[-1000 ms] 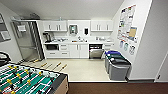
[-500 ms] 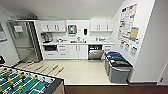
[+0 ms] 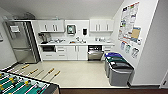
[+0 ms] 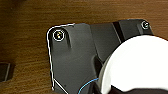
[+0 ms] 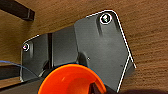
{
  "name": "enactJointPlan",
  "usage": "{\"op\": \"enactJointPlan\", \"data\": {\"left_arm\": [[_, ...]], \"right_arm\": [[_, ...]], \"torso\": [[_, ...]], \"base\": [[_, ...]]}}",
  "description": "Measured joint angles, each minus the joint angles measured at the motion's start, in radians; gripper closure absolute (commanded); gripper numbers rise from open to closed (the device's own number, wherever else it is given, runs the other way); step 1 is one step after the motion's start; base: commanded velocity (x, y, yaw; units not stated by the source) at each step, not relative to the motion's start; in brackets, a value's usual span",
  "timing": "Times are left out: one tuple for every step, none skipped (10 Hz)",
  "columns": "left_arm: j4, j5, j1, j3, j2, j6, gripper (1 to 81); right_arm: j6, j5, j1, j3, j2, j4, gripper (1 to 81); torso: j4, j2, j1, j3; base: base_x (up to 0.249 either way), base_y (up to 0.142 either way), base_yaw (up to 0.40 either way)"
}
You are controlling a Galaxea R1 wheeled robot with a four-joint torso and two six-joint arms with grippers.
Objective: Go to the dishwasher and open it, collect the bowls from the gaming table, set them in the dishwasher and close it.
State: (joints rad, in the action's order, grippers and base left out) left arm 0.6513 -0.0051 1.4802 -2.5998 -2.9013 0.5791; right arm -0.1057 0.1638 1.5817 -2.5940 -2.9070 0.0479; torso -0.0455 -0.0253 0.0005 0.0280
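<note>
Across the pale floor (image 3: 75, 72), against the far wall, the dishwasher (image 3: 95, 53) sits under the counter (image 3: 75, 43) with its steel door tipped partly open at the top and a dark gap above it. White cabinets (image 3: 72, 52) run along the counter on the dishwasher's left, and past them, at the far left end of that wall, stands a tall steel fridge (image 3: 21, 41). To the dishwasher's right, along the side wall, a row of grey bins (image 3: 118, 68) stands, the one nearest the dishwasher with a blue lid; posters (image 3: 130, 25) hang above them. Well apart from the dishwasher, at the near left, the green field and handled rods of the gaming table (image 3: 22, 83) show. At the right wrist, an orange-red bowl (image 5: 72, 80) sits close under the camera above brown wood-grain floor (image 5: 150, 37); at the left wrist, a white rounded object (image 4: 135, 65) sits likewise. Whether either claw is open or closed on these I cannot tell
</note>
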Motion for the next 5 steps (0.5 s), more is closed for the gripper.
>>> {"op": "enactJointPlan", "data": {"left_arm": [[0.0,0.0,-0.001,0.0,-0.001,0.0,81.1],[0.0,-0.001,0.0,0.001,-0.003,0.0,81.1],[0.0,-0.001,0.004,0.0,-0.001,0.0,81.1],[0.0,0.001,0.006,0.0,0.004,0.0,81.1],[0.0,-0.001,0.005,0.0,0.007,0.0,81.1]], "right_arm": [[0.0,0.0,0.0,-0.001,0.003,0.0,81.1],[0.0,0.0,0.0,-0.004,0.003,0.0,81.1],[0.0,0.0,0.0,-0.003,-0.005,0.0,81.1],[0.0,-0.002,0.0,-0.003,-0.011,0.0,81.1],[0.0,0.0,0.0,-0.003,-0.014,0.0,81.1]], "torso": [[0.0,0.0,0.0,0.0],[0.0,0.0,0.001,0.0],[0.0,0.0,0.0,0.0],[0.0,0.0,0.0,0.0],[0.0,0.0,0.0,0.0]], "base": [[0.19,0.0,0.0],[0.19,0.0,0.0],[0.189,0.0,0.0],[0.189,0.0,0.0],[0.19,0.0,0.0]]}}
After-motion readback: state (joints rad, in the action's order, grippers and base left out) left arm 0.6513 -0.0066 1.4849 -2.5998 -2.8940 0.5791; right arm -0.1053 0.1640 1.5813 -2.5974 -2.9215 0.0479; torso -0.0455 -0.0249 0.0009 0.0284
